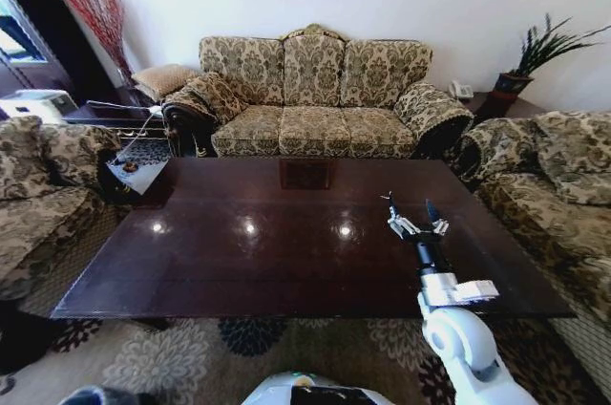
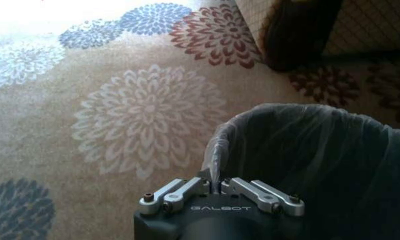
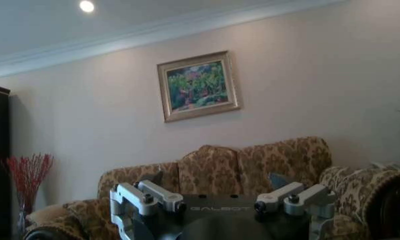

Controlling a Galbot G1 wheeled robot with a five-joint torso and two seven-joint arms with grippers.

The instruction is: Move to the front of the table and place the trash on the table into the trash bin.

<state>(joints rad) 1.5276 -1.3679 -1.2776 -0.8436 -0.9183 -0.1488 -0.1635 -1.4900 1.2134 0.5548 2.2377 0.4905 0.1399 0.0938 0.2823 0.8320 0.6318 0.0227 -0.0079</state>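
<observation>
The table (image 1: 239, 262) is a glossy dark brown slab stretching across the head view. The trash is out of view. My right gripper (image 1: 410, 206) hovers open over the table's right part, nothing between its fingers; in the right wrist view this gripper (image 3: 213, 179) points toward the far sofa. The trash bin (image 2: 320, 165), dark inside with a translucent white bag over its rim, stands on the carpet. My left gripper (image 2: 217, 181) is shut on the bag-covered rim of the bin.
A patterned sofa (image 1: 315, 90) lines the far side, with armchairs at the left (image 1: 48, 195) and right (image 1: 554, 195). A cluttered side table (image 1: 134, 166) stands at the far left corner. Floral carpet (image 2: 120, 110) surrounds the bin; a dark furniture leg (image 2: 300, 35) stands beyond it.
</observation>
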